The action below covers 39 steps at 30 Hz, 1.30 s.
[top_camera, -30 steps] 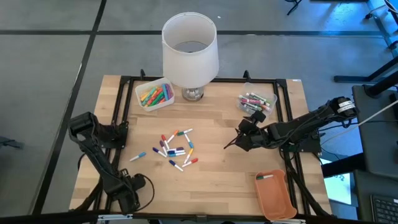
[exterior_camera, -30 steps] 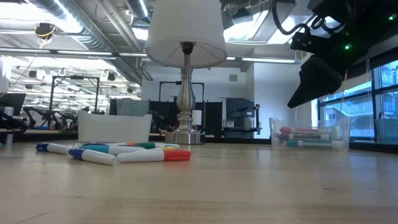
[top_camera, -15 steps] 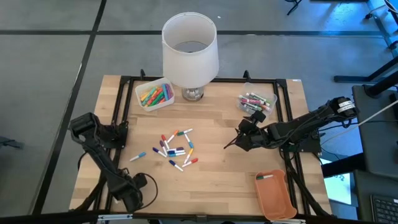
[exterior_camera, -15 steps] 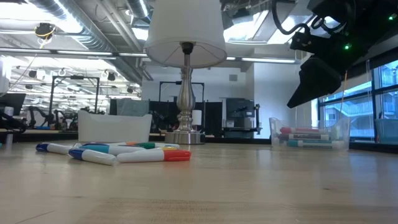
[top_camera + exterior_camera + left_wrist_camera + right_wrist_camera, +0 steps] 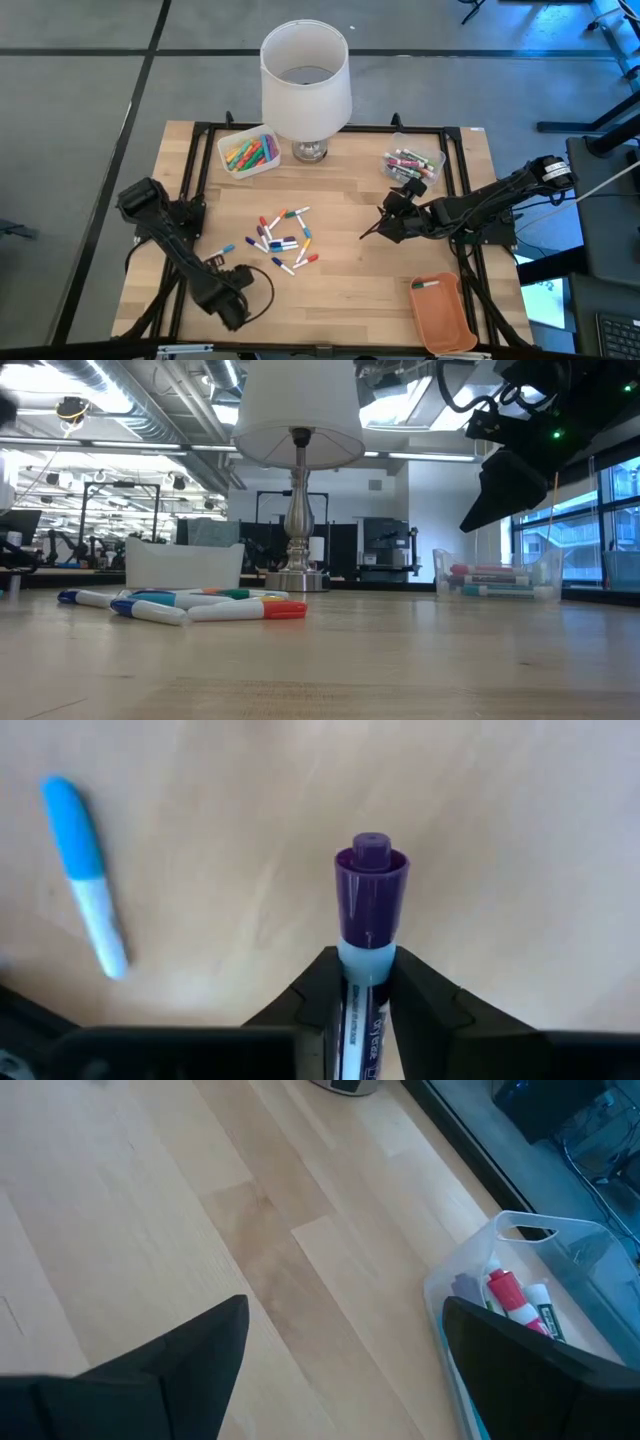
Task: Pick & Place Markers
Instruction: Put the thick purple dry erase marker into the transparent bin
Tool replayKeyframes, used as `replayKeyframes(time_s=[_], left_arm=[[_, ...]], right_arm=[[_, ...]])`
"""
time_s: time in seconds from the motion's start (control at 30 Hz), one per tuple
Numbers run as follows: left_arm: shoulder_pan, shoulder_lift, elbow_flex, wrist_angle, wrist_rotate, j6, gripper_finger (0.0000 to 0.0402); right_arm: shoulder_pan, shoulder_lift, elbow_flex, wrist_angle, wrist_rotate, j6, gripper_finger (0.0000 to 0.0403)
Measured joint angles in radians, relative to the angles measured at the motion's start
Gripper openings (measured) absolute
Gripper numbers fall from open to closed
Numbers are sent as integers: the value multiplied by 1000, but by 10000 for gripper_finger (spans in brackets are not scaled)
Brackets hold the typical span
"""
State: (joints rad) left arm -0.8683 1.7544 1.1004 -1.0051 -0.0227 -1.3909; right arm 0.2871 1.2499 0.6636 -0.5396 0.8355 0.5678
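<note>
You see the right gripper spread wide over the wooden table, beside a clear bin holding markers.

Purple-capped marker in the left wrist view: only cap and a bit of barrel show, the rest hidden between the left pincer's fingers and cut by the bottom edge, barrel print unreadable. High view: loose markers on the counter small but can be told apart, while those in the white bin and clear bin overlap. Right wrist view cuts the clear bin at the picture edge; the right pincer's fingers are cropped.
</note>
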Motion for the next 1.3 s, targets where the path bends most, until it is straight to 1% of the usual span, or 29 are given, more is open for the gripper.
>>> replayKeyframes(time_s=[0.1, 0.23, 0.37, 0.47, 0.53, 0.6, 0.67, 0.7, 0.8, 0.87, 0.97, 1.03, 1.1, 1.13, 1.2, 1.3], left_arm=[[9, -33, 41, -73, -117, 1, 61], [22, -80, 62, -116, -331, -54, 61], [46, -97, 62, -244, -512, -231, 61], [79, -97, 58, -392, -674, -383, 61], [107, -97, 45, -430, -787, -476, 61], [136, -97, 22, -414, -898, -521, 62], [164, -97, -7, -308, -993, -512, 62], [176, -97, -22, -231, -1027, -479, 62], [214, -97, -70, 43, -1091, -318, 62], [243, -97, -91, 216, -1114, -205, 62], [287, -97, -98, 440, -1145, -105, 63], [315, -97, -98, 572, -1139, -49, 63], [339, -97, -98, 690, -1117, 24, 63], [351, -97, -98, 749, -1101, 71, 63], [368, -97, -97, 855, -1065, 164, 63], [397, -97, -97, 1016, -989, 315, 63]], right_arm=[[0, 0, 0, -1, 0, -2, 332], [0, 0, 0, -3, -1, -3, 332], [0, 0, 0, -3, -1, -2, 332], [0, 0, 0, 2, -1, 5, 332], [0, 0, 0, 13, -1, 8, 332], [0, 0, 0, 21, -2, 3, 332], [0, 0, 0, 30, -1, 1, 332], [0, 0, 0, 42, -1, 2, 332], [0, 0, 0, 154, -15, 26, 332], [2, 0, -1, 309, -91, 8, 332], [15, 27, -33, 656, -291, -161, 332], [22, 55, -79, 883, -436, -245, 332], [22, 78, -120, 1063, -553, -260, 332], [21, 87, -137, 1127, -591, -258, 332], [21, 111, -162, 1237, -638, -258, 332], [21, 150, -180, 1330, -642, -261, 332]])
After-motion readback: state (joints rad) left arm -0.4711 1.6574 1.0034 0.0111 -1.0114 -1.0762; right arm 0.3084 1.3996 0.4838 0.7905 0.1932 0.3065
